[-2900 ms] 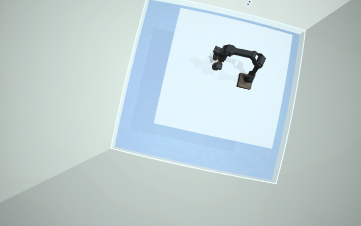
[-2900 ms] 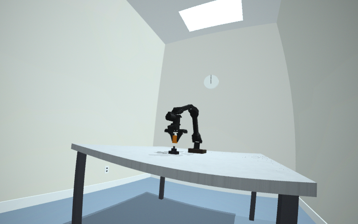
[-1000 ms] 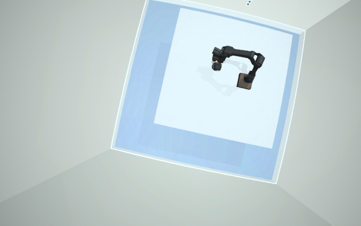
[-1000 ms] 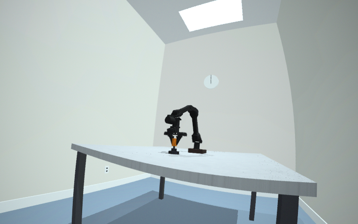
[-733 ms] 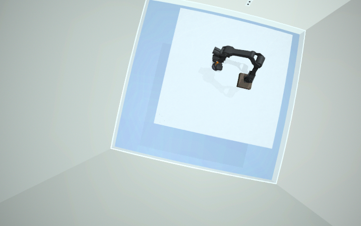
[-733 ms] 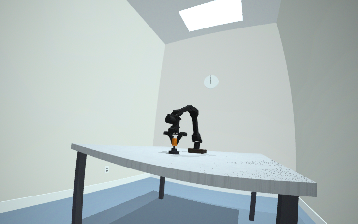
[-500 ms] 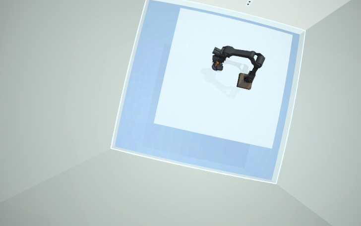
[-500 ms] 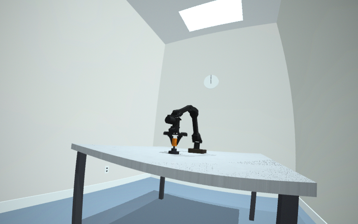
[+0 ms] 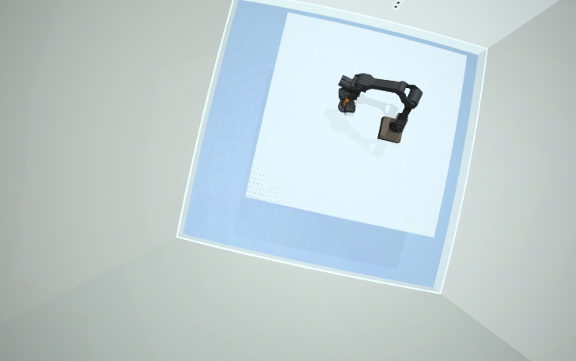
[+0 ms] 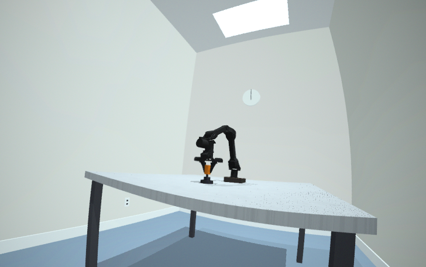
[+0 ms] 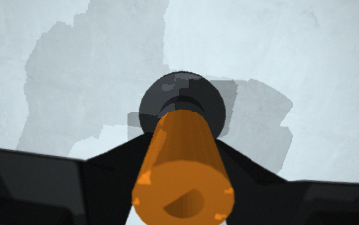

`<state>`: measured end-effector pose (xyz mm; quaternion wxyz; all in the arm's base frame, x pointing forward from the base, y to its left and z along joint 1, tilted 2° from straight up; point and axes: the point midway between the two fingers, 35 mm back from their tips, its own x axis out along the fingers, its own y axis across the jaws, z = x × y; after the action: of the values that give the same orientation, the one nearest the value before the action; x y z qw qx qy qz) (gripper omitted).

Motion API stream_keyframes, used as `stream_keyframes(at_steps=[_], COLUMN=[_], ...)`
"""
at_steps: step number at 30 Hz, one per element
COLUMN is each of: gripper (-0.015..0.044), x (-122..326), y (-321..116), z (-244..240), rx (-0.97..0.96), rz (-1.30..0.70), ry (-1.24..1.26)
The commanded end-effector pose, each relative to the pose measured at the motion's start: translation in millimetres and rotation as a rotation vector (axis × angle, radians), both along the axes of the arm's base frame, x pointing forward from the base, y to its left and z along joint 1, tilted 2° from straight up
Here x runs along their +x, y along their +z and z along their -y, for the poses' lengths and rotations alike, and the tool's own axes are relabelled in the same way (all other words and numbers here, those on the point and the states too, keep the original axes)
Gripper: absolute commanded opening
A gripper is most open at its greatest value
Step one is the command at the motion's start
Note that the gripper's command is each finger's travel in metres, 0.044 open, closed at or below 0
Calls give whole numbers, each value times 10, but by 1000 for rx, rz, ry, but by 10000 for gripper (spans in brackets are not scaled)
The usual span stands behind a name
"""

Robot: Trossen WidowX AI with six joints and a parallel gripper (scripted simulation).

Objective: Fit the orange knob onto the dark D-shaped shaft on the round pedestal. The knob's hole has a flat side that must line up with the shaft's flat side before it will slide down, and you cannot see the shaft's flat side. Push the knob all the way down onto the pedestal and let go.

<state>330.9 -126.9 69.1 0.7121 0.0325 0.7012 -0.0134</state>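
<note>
Our 3 views differ: 1 looks down from high over the bench (image 9: 339,178) (image 10: 232,201), well away; 1 faces its edge from low outside, also far; 1 looks down past the knob (image 9: 346,100) (image 10: 207,170) (image 11: 183,173), close up. All 3 share the knob.

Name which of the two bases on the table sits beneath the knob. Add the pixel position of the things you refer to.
The round pedestal (image 10: 206,181) (image 11: 170,81), dark; the arm's base (image 9: 385,134) (image 10: 234,180) is square, brown, off to one side.

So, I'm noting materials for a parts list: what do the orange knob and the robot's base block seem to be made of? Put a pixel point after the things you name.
Orange knob (image 10: 207,170) (image 11: 184,140): probably matte plastic, given its even, opaque color; painted metal is possible.

Base block (image 9: 387,134) (image 10: 230,180): perhaps satin-finished wood, judging only by its brown color.
</note>
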Motion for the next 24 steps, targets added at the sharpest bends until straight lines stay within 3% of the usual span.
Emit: stream_keyframes(at_steps=[1, 24], gripper=[0, 0], x=[-8, -13], y=[0, 44], z=[0, 4], rx=[-3, -3], rz=[1, 2], ry=[5, 30])
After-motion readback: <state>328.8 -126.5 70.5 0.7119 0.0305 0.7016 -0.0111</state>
